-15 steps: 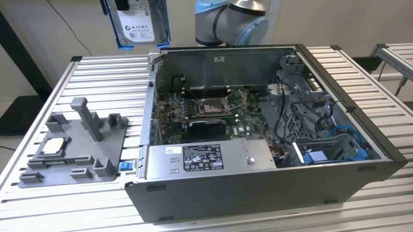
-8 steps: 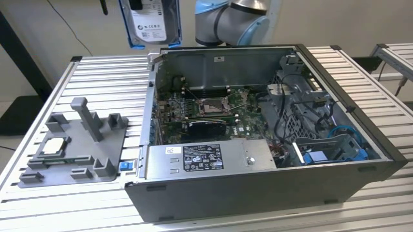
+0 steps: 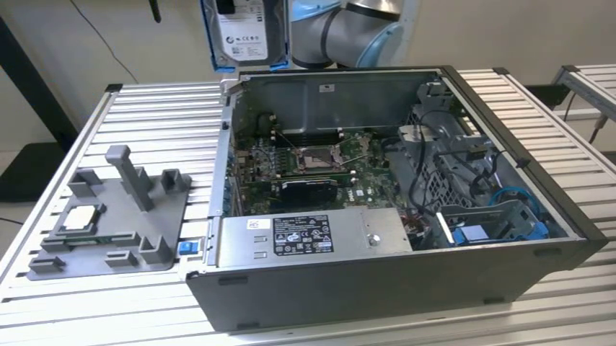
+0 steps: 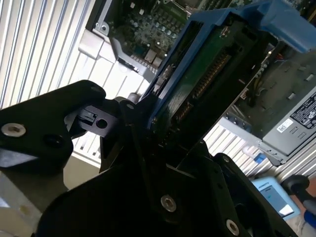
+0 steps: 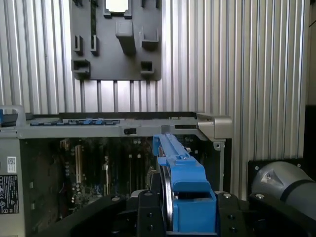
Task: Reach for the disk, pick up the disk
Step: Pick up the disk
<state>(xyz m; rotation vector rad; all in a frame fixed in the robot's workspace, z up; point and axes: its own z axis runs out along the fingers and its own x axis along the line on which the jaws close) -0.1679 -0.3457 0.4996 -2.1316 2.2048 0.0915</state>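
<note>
The disk [image 3: 242, 34] hangs in the air above the far wall of the open computer case, at the top of the exterior view. Its white label faces the camera and a blue bracket frames it. In the second wrist view the disk [image 4: 205, 74] shows its green circuit-board underside inside the blue frame. The first wrist view shows the disk [image 5: 180, 173] edge-on. My gripper [image 5: 183, 210] is shut on the disk, one black finger on each side of it. The gripper [image 4: 150, 116] also appears in the second wrist view, clamping the disk's near end.
The open computer case [image 3: 385, 288] lies on a slatted metal table [image 3: 144, 101], with a motherboard [image 3: 308, 166], a power supply [image 3: 308, 234] and a blue bay [image 3: 491, 223] inside. A grey fixture [image 3: 111, 216] holding a small square chip [image 3: 77, 216] stands on the exterior view's left.
</note>
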